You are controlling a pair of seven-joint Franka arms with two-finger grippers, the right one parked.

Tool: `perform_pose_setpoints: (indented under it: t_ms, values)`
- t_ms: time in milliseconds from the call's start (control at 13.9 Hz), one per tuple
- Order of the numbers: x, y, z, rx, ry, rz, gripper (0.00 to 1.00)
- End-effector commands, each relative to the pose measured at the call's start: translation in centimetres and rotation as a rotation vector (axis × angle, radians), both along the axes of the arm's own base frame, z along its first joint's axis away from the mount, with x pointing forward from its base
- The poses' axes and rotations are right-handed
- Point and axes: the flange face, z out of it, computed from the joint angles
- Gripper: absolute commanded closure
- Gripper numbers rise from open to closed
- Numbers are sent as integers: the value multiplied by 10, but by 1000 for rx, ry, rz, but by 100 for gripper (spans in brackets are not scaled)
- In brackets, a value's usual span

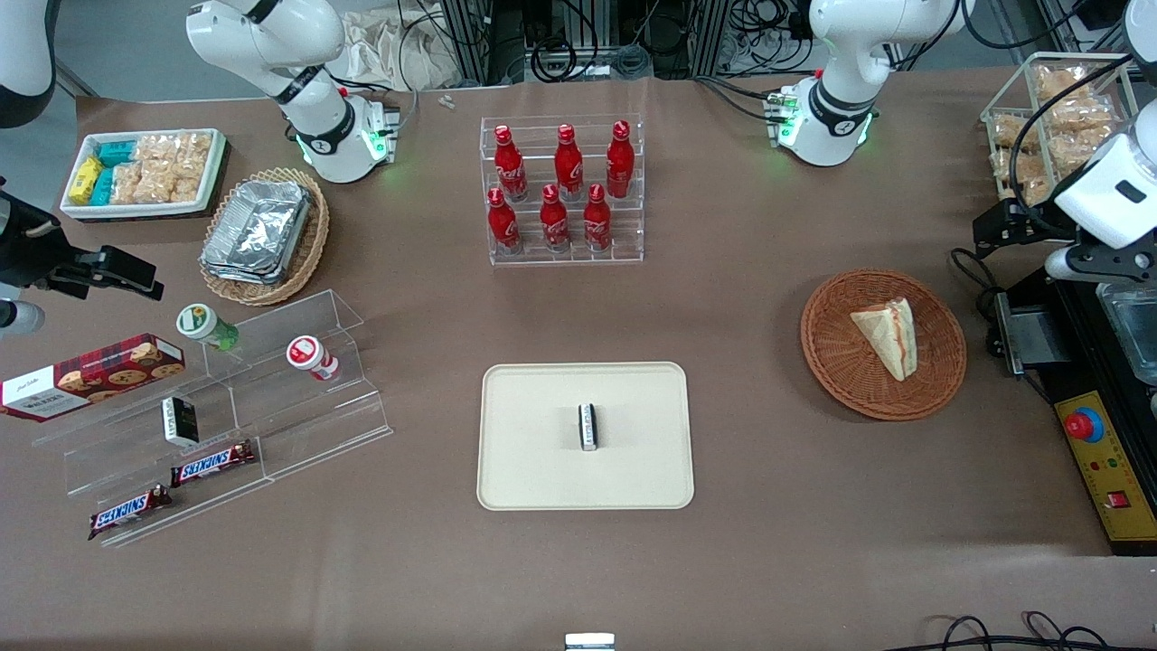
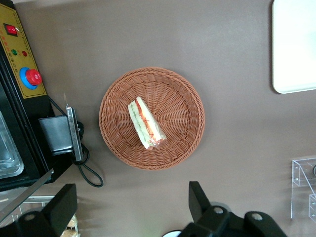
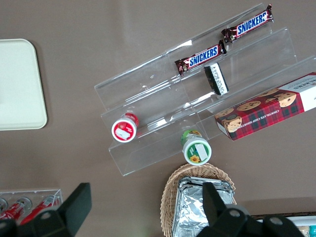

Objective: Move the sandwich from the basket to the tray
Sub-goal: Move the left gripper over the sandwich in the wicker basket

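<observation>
One sandwich (image 2: 146, 123) in basket (image 2: 113, 138), claw (image 2: 132, 207) spread wide above, tray (image 1: 533, 452) apart.

Basket (image 2: 182, 98) is reddish-brown woven wicker, and the sandwich (image 2: 145, 123) in it is pale bread with a red-orange and green stripe. Tray (image 1: 542, 452) is plain cream-beige on a brown table (image 1: 768, 542). The gripper (image 2: 128, 210) above the basket is black, spread wide.
</observation>
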Motion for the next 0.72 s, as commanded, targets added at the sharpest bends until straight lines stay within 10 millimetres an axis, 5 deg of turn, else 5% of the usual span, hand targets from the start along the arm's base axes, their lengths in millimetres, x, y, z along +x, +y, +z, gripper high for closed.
perform_pose_setpoints:
  t_ms: [0, 360, 648]
  values:
    - [3, 0, 9, -5, -11, -17, 0]
    - [3, 2, 12, -7, -16, 32, 0]
    - [-6, 3, -44, 13, -32, 242, 0]
